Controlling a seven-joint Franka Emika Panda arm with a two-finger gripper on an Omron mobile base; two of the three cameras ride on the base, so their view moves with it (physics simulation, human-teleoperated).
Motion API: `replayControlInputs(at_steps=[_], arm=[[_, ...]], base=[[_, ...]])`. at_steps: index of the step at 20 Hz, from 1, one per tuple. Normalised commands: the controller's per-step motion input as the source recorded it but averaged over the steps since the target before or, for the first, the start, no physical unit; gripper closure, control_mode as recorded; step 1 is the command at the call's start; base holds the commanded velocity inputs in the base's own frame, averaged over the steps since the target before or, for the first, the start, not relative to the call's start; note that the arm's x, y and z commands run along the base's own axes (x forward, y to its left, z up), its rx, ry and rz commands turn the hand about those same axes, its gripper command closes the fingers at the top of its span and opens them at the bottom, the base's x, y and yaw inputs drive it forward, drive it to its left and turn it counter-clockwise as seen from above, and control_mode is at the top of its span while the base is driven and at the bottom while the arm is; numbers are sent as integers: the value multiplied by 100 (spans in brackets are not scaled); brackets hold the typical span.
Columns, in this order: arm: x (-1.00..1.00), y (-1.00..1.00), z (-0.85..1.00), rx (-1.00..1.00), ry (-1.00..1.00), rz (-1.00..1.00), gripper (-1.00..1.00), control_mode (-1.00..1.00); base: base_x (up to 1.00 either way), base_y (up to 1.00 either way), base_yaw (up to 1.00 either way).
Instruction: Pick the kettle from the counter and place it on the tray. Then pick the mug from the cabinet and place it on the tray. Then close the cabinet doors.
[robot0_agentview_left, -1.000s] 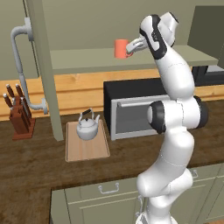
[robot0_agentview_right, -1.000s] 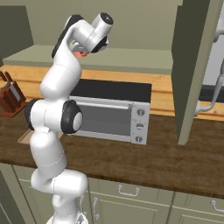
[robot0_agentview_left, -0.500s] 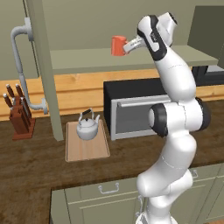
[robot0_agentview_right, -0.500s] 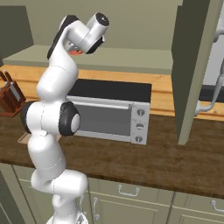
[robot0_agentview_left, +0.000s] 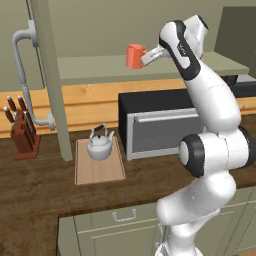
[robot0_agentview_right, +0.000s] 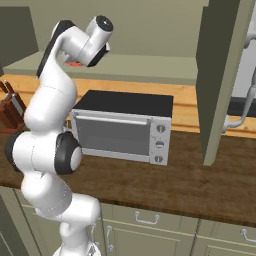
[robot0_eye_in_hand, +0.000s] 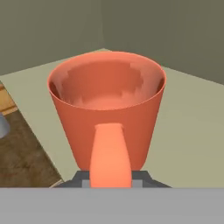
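Note:
The orange mug (robot0_agentview_left: 134, 56) hangs just above the front of the olive-green cabinet shelf (robot0_agentview_left: 90, 69), its side handle caught in my gripper (robot0_agentview_left: 145, 57), which is shut on it. In the hand view the mug (robot0_eye_in_hand: 107, 109) stands upright with its handle (robot0_eye_in_hand: 109, 153) running down between my fingertips. From the right base view only a sliver of the mug (robot0_agentview_right: 75, 64) peeks out behind my hand. The silvery kettle (robot0_agentview_left: 100, 146) sits on the light wooden tray (robot0_agentview_left: 100, 172) on the dark counter (robot0_agentview_left: 45, 200). One cabinet door (robot0_agentview_left: 49, 75) stands swung open, and so does the other (robot0_agentview_right: 220, 75).
A toaster oven (robot0_agentview_left: 160, 125) stands on the counter right of the tray, below the shelf. At the left are a knife block (robot0_agentview_left: 22, 135) and a grey cabinet door handle. Drawer fronts (robot0_agentview_left: 125, 217) run under the counter edge.
My hand has carried the mug slightly to the left along the shelf front, with the upper arm swinging down. Kettle and tray have stayed put.

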Motion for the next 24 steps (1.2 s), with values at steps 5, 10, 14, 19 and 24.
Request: replayControlInputs(at_steps=[5, 10, 14, 19, 24], arm=[[-100, 19, -8, 0, 0, -4, 100, -100], [-100, 43, -28, 0, 2, 0, 100, -100], [-90, 41, -39, 0, 17, 10, 100, -100], [-56, 41, -51, 0, 19, 12, 100, -100], [-2, 67, -97, 0, 10, 10, 100, -100]], base=[[0, 0, 0], [0, 0, 0], [0, 0, 0], [0, 0, 0], [0, 0, 0]])
